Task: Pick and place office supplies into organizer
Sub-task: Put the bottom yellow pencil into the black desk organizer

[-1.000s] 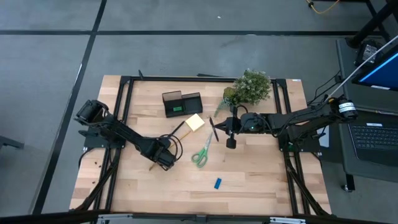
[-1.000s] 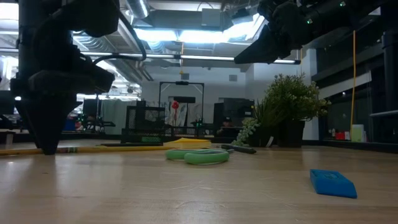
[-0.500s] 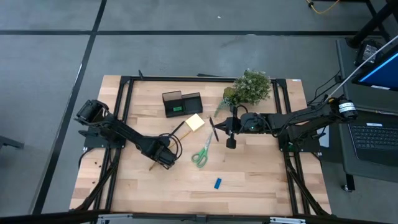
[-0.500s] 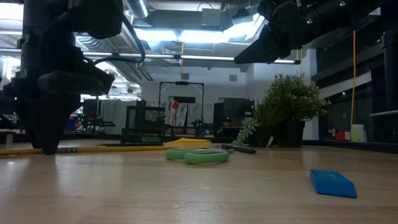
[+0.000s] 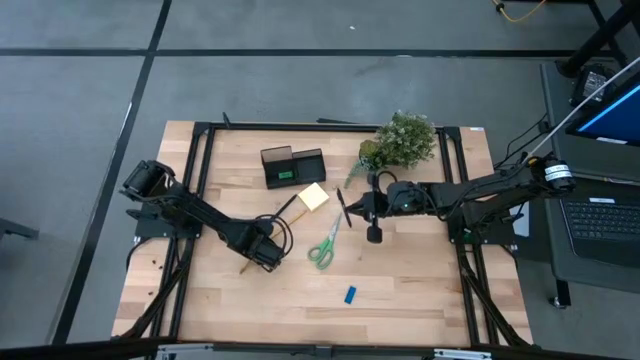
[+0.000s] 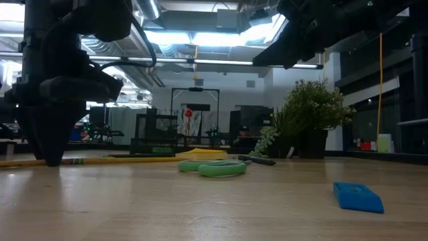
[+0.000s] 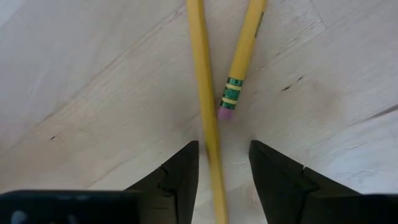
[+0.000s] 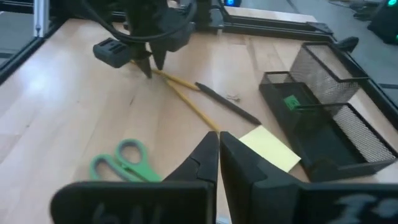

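Two yellow pencils [image 7: 202, 81] [image 7: 244, 50] lie on the table side by side. My left gripper [image 7: 224, 155] is open and low over them, its fingers on either side of the longer pencil; I cannot tell if they touch it. A black pen [image 8: 227, 103] lies beside the pencils. Green-handled scissors [image 5: 324, 247], a yellow sticky-note pad [image 5: 314, 196] and a small blue piece [image 5: 350, 294] lie flat on the table. The black mesh organizer [image 5: 293, 166] stands at the far side with a small green piece [image 8: 291, 102] inside. My right gripper [image 8: 219, 149] is shut and empty, held above the table just right of the pad.
A bushy green plant [image 5: 400, 140] stands at the far right, beside my right arm. A black frame [image 5: 200, 150] runs along the table's edges. Bare wood lies near the front edge around the blue piece [image 6: 358, 197].
My right gripper has turned a little about its wrist while staying above the table near the pad. My left gripper stays low over the pencils. No object has moved.
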Robot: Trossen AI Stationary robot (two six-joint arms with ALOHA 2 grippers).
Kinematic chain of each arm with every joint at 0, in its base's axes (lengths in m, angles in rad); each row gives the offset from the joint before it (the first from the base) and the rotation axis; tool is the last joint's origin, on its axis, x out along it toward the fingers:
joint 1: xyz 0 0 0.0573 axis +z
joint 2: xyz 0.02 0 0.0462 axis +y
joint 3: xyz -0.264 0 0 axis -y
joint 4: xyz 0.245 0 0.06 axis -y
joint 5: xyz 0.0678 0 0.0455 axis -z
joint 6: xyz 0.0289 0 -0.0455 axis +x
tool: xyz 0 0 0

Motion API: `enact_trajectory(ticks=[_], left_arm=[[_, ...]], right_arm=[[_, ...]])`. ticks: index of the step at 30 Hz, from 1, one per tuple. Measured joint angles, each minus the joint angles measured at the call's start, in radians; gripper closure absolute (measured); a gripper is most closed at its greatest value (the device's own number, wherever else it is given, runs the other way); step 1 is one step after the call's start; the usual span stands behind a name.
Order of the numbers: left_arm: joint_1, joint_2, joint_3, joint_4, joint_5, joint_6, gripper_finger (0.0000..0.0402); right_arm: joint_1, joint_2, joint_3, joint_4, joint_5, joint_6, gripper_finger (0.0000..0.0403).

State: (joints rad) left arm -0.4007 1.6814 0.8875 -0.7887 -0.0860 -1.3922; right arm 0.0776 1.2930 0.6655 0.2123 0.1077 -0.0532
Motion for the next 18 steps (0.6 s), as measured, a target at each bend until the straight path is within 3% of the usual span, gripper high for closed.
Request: enact_trajectory(ticks=[11,18], left_arm=[[0.0,0.001,0.0,0.007,0.002,0.017,0.0336],[0.0,0.001,0.0,0.005,0.002,0.018,0.0352]], right_arm=[[0.0,0.0,0.0,0.0,0.0,0.027,0.0384],[0.0,0.0,0.0,0.0,0.0,0.027,0.0384]])
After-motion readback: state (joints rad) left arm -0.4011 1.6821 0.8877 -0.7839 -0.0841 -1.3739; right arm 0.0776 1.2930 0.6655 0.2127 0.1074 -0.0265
